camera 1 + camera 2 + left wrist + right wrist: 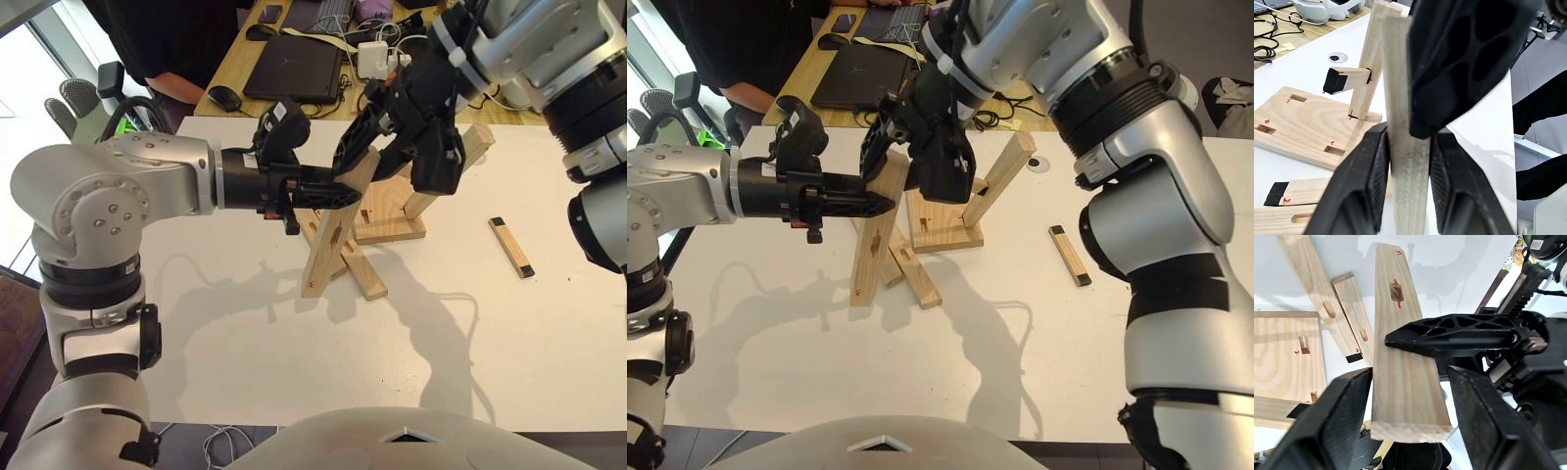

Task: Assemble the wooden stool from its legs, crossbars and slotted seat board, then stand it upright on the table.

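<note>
Wooden leg (328, 245): steeply tilted, lower end in the air above the desk (245, 372), just beside the seat board (392, 230).
Left gripper (353, 196): jaws clamped on leg's middle.
Right gripper (1410, 396): jaws closed on leg's upper end.
Seat board: flat on desk, second leg (999, 181) standing slanted in it.
Crossbar (511, 247): loose on desk, well apart on the right.

1. The left gripper (886, 204) meets a tilted leg (865, 262) from its 9 o'clock.
2. The right gripper (908, 162) straddles the leg's top.
3. The seat board (945, 236) lies at the leg's 3 o'clock, with a loose crossbar (1070, 257) beyond.
</note>
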Controlling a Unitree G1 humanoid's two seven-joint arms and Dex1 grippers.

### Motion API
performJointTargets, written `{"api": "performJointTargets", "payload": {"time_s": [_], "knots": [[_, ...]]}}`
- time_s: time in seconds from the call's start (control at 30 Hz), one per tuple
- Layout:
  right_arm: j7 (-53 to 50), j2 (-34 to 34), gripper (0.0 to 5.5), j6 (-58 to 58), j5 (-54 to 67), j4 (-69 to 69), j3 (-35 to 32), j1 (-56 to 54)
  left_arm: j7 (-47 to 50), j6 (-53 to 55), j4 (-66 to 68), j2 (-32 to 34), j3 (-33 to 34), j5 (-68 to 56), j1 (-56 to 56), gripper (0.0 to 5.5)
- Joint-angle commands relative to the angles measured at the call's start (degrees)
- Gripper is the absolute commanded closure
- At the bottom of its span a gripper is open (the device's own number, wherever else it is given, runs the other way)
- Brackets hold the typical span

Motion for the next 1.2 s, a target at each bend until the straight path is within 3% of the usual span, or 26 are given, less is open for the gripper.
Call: {"api": "performJointTargets", "payload": {"time_s": [0.03,0.33,0.53,0.6,0.7,0.9,1.07,1.2], "knots": [[-1.30,0.94,2.09,-0.09,-0.64,2.16,-3.33,-2.64,-0.28,-0.90,-0.55,0.92,-1.13,0.83,1.15,4.47],[-8.44,-3.17,0.59,-2.47,-10.65,13.74,-11.67,-4.61,-0.11,-3.71,1.25,4.90,3.27,3.53,3.95,4.47],[-32.28,-9.06,0.56,7.40,-24.65,18.55,-21.56,-6.21,0.89,-7.33,5.56,7.69,9.53,6.02,4.68,4.47],[-38.61,-10.48,0.56,13.99,-24.00,17.63,-25.67,-4.12,3.66,-9.21,6.73,6.64,11.11,7.84,4.51,4.47],[-43.88,-12.20,0.56,26.28,-19.09,10.77,-32.32,4.95,14.00,-12.58,7.83,-0.29,11.72,12.90,3.95,4.47],[-61.00,-12.17,0.56,55.68,-10.04,1.09,-48.17,23.19,44.47,-21.48,-1.08,-21.88,10.86,28.73,9.31,4.47],[-77.36,-5.31,0.56,80.29,-0.97,-10.13,-61.19,42.11,60.17,-24.94,-9.28,-40.42,9.51,34.06,16.46,4.47],[-83.84,4.82,0.56,98.57,6.53,-29.40,-62.45,56.35,64.03,-27.82,-12.65,-48.10,4.71,37.05,20.43,4.47]]}}
